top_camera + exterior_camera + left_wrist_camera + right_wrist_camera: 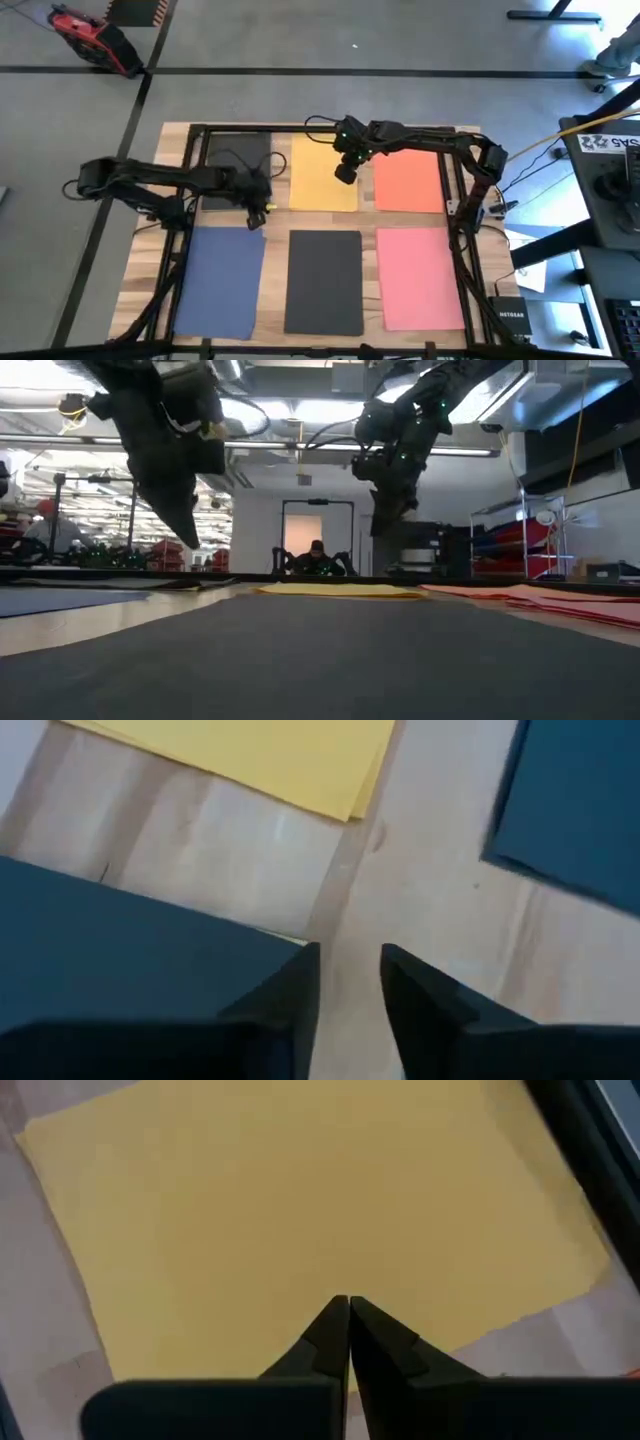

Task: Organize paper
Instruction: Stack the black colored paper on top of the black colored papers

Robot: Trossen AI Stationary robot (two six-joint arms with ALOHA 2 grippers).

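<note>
Six sheets of paper lie flat on the wooden table: black (235,165), yellow (322,172) and orange (408,180) along the far side, blue (220,280), dark grey (323,280) and pink (420,275) along the near side. My left gripper (258,210) hovers over the bare wood between the black, yellow and blue sheets. Its fingers (348,960) are a little open with nothing between them. My right gripper (345,172) hangs shut above the yellow sheet (300,1210). In the low view both grippers, left (190,535) and right (380,525), are clear of the table.
A black frame (330,127) runs along the table's far edge and down both sides. Strips of bare wood (240,860) separate the sheets. A dark box (512,315) and cables lie off the table's right side. A person (316,555) sits far behind the table.
</note>
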